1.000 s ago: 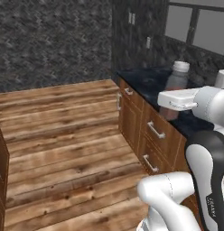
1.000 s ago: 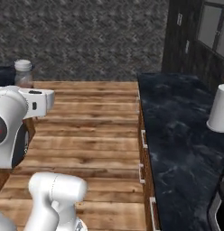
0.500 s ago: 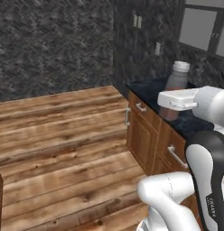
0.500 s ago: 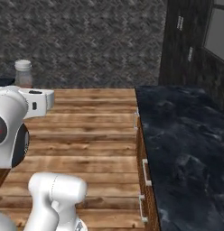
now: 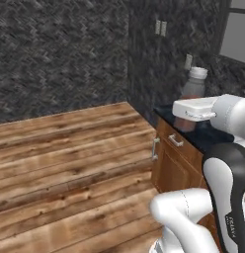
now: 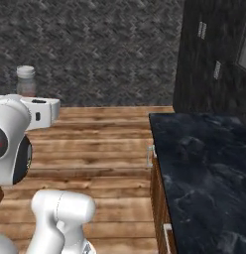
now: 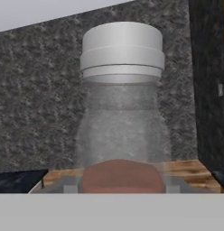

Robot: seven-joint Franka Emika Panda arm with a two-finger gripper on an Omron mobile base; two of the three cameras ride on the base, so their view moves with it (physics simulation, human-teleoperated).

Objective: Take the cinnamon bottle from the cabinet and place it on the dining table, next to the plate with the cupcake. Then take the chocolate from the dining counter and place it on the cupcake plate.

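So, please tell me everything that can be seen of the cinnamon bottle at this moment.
The cinnamon bottle stands upright in the robot's hand, above the wooden floor and off every surface. It has a grey-white ribbed cap, a clear glassy neck and shoulder, and reddish-brown powder filling its lower part. In the left base view it rises behind the white hand, in front of the dark wall; in the right base view its cap and neck stick up above the hand. The jaws are hidden, so the exact contact cannot be told.
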